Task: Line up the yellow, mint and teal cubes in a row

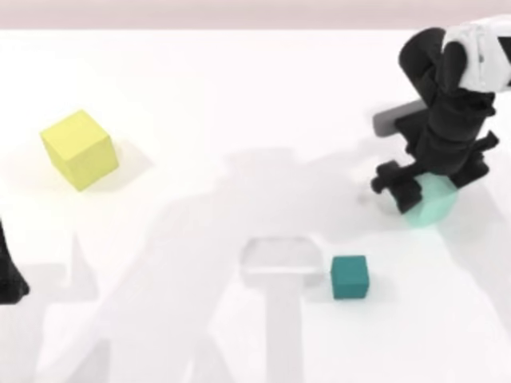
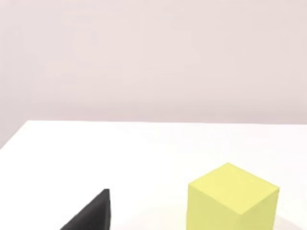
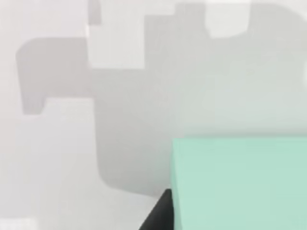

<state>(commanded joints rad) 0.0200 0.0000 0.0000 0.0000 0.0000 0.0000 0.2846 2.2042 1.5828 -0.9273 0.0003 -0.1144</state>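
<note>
From above, the right gripper (image 1: 417,194) is seen over the mint cube (image 1: 435,201) near the worktop's (image 1: 239,96) right edge; whether its fingers are spread cannot be told. The yellow cube (image 1: 79,149) sits near the left edge, the teal cube (image 1: 350,277) toward the front, right of centre. The left arm (image 1: 9,275) is parked at the left edge. In the left wrist view, the yellow cube (image 2: 233,202) is seen on the worktop. In the right wrist view, the mint cube (image 3: 240,182) is seen close up.

One camera sits high above my table (image 1: 200,80) and looks straight down; it sees the whole top. The camera on my left wrist sits low and looks across the table at the yellow cube (image 2: 232,201), close by; the top view shares it (image 1: 79,149). My right wrist camera is very near the mint cube (image 3: 240,182); the top view shares it too (image 1: 435,203).
</note>
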